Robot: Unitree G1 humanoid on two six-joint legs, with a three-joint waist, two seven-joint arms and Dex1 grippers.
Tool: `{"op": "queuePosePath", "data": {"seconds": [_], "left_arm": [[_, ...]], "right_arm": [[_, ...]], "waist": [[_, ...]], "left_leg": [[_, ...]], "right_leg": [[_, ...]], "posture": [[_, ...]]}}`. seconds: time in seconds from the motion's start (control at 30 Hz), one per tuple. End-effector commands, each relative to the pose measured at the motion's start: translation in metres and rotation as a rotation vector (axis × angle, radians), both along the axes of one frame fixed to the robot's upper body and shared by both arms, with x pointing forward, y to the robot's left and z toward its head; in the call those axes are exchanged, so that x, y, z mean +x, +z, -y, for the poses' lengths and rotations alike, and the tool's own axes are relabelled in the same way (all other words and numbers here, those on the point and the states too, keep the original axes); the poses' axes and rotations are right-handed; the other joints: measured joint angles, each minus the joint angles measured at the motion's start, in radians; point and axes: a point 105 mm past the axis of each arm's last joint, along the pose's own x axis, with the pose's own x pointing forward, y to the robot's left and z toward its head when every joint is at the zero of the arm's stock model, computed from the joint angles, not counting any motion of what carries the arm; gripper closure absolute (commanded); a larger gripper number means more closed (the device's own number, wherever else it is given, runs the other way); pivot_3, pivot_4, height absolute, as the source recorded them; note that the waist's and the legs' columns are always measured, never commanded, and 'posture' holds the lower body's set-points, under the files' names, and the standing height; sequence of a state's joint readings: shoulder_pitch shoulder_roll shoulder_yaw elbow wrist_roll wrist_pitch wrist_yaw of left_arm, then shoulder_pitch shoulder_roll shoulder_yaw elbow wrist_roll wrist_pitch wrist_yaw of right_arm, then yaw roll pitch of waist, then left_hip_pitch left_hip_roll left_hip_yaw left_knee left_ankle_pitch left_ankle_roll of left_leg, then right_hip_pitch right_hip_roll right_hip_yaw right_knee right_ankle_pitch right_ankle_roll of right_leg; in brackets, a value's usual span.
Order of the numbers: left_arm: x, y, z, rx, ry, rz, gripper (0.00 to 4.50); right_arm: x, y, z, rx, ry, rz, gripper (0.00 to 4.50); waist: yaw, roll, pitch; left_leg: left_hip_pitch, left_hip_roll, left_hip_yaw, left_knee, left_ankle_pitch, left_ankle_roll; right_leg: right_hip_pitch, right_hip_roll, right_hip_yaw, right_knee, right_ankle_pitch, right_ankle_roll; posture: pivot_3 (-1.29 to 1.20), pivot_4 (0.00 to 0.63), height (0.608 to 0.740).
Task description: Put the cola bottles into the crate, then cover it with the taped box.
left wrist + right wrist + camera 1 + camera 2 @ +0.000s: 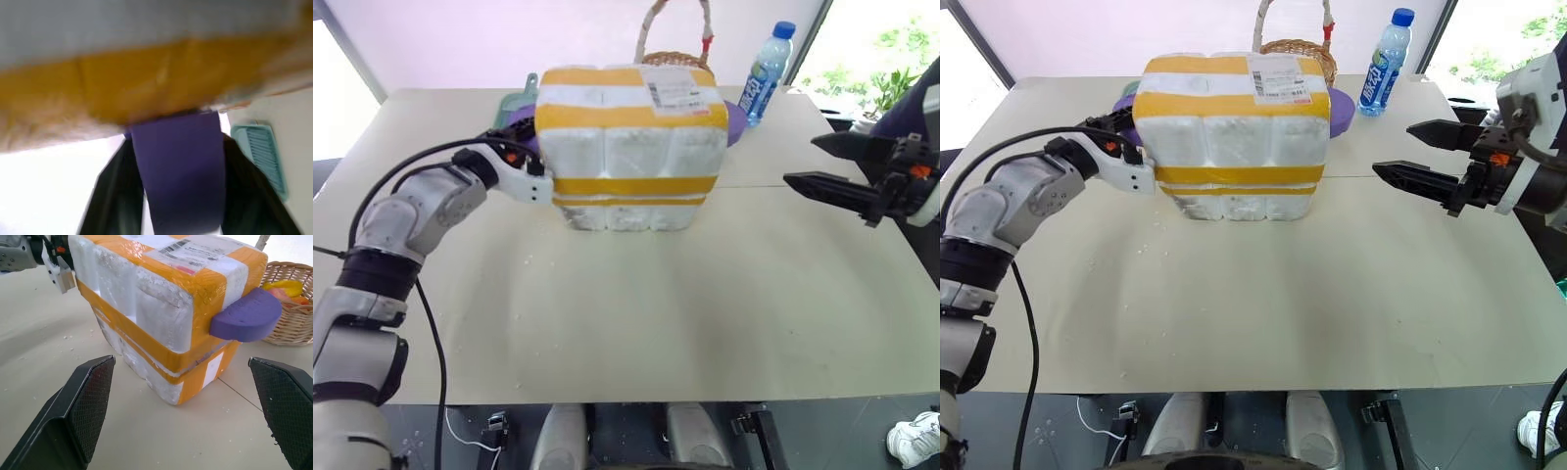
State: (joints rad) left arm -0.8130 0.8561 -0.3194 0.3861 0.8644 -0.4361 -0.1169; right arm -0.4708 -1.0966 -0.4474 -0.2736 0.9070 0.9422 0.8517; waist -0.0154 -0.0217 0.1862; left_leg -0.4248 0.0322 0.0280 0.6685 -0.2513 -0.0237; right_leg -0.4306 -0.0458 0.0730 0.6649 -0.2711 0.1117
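We see the large white styrofoam box with yellow tape stripes (628, 147) standing upright on the beige table (636, 313), toward the far middle, its lower edge resting over a low white foam base with a yellow tape band (626, 209) that shows just under it. The whole near half of the table lies open, with only small white crumbs scattered on it, and a seam runs across the tabletop at the box's right side.

On top of the box sits a white shipping label (677, 93) with a barcode and a red strip; its print is too small for us to read. The clear plastic water bottle with a blue cap (768, 74) carries a blue label whose writing we cannot make out.

Our left gripper (514, 162) lies against the box's left side at the lower yellow band. Its black fingers (115, 196) stand apart on either side of a purple piece; we cannot tell whether they pinch it. Our right gripper (1430, 157) hangs well apart from the box on the right, its two black fingers spread wide and holding nothing.

Behind the box stands a wicker basket with a handle (1298, 44), and a purple rounded plastic piece (247, 316) juts out from the box's right side. A teal slotted item (519, 98) lies at the far left.
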Motion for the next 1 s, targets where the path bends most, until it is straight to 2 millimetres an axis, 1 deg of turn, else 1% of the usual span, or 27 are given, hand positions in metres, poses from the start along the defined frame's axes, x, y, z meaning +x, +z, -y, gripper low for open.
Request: {"op": "queuePosePath", "data": {"seconds": [0.03,0.17,0.23,0.33,0.4,0.47,0.5,0.53,0.57,0.6,0.67,0.7,0.73,0.83,0.87,0.93,1.0], "left_arm": [[-0.011,0.018,-0.006,-0.015,-0.022,0.062,1.31],[-0.025,0.018,-0.022,-0.075,-0.034,0.038,1.31],[-0.038,0.016,-0.029,-0.090,-0.075,0.011,1.31],[-0.060,0.008,-0.035,-0.145,-0.153,-0.091,1.31],[-0.075,-0.002,-0.037,-0.174,-0.201,-0.203,1.31],[-0.076,-0.014,-0.054,-0.328,-0.115,-0.394,1.31],[-0.076,-0.019,-0.066,-0.484,-0.049,-0.538,1.31],[-0.080,-0.022,-0.076,-0.663,-0.012,-0.711,1.31],[-0.085,-0.024,-0.078,-0.775,-0.011,-0.836,1.31],[-0.093,-0.022,-0.079,-0.883,-0.020,-0.970,1.31],[-0.114,-0.001,-0.091,-1.016,-0.046,-1.242,1.31],[-0.124,0.011,-0.095,-1.054,-0.065,-1.334,1.31],[-0.130,0.021,-0.099,-1.075,-0.076,-1.384,1.31],[-0.134,0.041,-0.110,-1.105,-0.084,-1.407,1.31],[-0.132,0.046,-0.112,-1.120,-0.090,-1.398,1.31],[-0.128,0.057,-0.116,-1.146,-0.104,-1.370,1.31],[-0.125,0.062,-0.116,-1.145,-0.113,-1.359,1.31]], "right_arm": [[-0.006,0.012,0.000,-0.021,-0.002,0.067,0.00],[-0.006,0.010,0.001,-0.015,-0.002,0.060,0.00],[-0.006,0.008,0.002,-0.011,-0.005,0.054,0.00],[-0.006,0.004,0.003,-0.008,-0.010,0.046,0.00],[-0.006,0.003,0.004,-0.005,-0.012,0.042,0.00],[-0.006,0.001,0.004,-0.003,-0.013,0.039,0.00],[-0.005,0.000,0.005,-0.003,-0.014,0.038,0.00],[-0.003,-0.001,0.005,-0.003,-0.014,0.035,0.00],[-0.002,-0.002,0.006,-0.003,-0.014,0.034,0.00],[-0.001,-0.003,0.006,-0.007,-0.014,0.032,0.00],[0.003,-0.010,0.009,-0.038,-0.015,0.013,0.00],[0.004,-0.013,0.010,-0.053,-0.014,0.003,0.00],[0.004,-0.015,0.011,-0.064,-0.011,-0.004,0.00],[0.004,-0.016,0.010,-0.073,0.010,-0.012,0.00],[0.005,-0.016,0.010,-0.074,0.015,-0.012,0.00],[0.006,-0.015,0.009,-0.076,0.025,-0.009,0.00],[0.007,-0.014,0.007,-0.078,0.033,-0.005,0.00]], "waist": [[0.001,0.000,0.000],[0.001,0.000,0.000],[-0.002,0.000,0.000],[-0.002,0.000,0.000],[-0.001,0.000,0.000],[0.001,0.000,0.000],[0.002,0.001,0.000],[0.000,0.000,0.000],[-0.002,0.001,0.000],[-0.004,0.000,0.000],[-0.006,-0.001,0.000],[-0.007,-0.001,0.001],[-0.008,-0.001,0.001],[-0.005,0.002,0.000],[-0.004,0.004,-0.001],[-0.004,0.004,-0.001],[-0.004,0.004,-0.001]], "left_leg": [[0.000,0.000,0.000,0.000,0.000,0.000],[0.000,0.000,0.000,0.000,0.000,0.000],[0.000,0.001,0.000,0.000,0.000,0.000],[0.001,0.001,0.000,-0.001,0.000,0.000],[0.001,0.001,0.001,-0.001,0.000,0.000],[0.002,0.002,0.001,-0.001,0.000,0.000],[0.003,0.002,0.001,-0.001,0.000,0.000],[0.003,0.002,0.001,-0.001,0.000,0.000],[0.003,0.002,0.001,-0.001,0.000,0.000],[0.003,0.002,0.001,-0.001,0.000,0.000],[0.004,0.003,0.001,-0.001,0.000,0.000],[0.004,0.003,0.000,-0.001,0.000,0.000],[0.004,0.003,0.000,-0.001,0.000,0.000],[0.004,0.002,0.001,-0.001,0.000,0.000],[0.005,0.001,0.001,-0.001,0.000,0.000],[0.006,0.001,0.001,-0.001,0.000,0.000],[0.006,0.001,0.000,-0.001,0.000,0.000]], "right_leg": [[0.000,0.000,0.000,0.000,0.000,0.000],[0.000,0.000,0.000,0.000,0.000,0.000],[0.000,0.000,0.000,0.000,0.000,0.000],[0.000,-0.001,0.000,0.000,0.000,0.000],[0.000,-0.001,0.000,0.000,0.000,0.000],[0.002,-0.001,0.000,0.000,0.000,0.000],[0.002,-0.002,0.000,0.000,0.000,0.000],[0.002,-0.002,0.000,0.000,0.000,0.000],[0.002,-0.001,0.000,0.000,0.000,0.000],[0.002,0.000,0.000,0.000,0.000,0.000],[0.002,0.001,-0.001,0.000,0.000,-0.001],[0.002,0.001,-0.001,-0.001,0.000,-0.001],[0.002,0.002,-0.001,-0.001,0.000,-0.001],[0.002,0.001,-0.001,-0.001,-0.001,-0.001],[0.003,0.001,-0.001,-0.001,-0.001,0.000],[0.004,0.001,-0.001,-0.001,-0.001,0.000],[0.004,0.002,-0.001,-0.001,-0.001,-0.001]], "posture": [[0.00,0.150,0.740],[0.00,0.150,0.740],[0.00,0.150,0.740],[0.00,0.150,0.740],[0.00,0.150,0.740],[0.00,0.150,0.740],[0.00,0.150,0.740],[0.00,0.150,0.740],[0.00,0.150,0.740],[0.00,0.150,0.740],[0.00,0.150,0.740],[0.00,0.150,0.740],[0.00,0.150,0.740],[0.00,0.150,0.740],[0.00,0.150,0.740],[0.00,0.150,0.740],[0.00,0.150,0.740]]}}
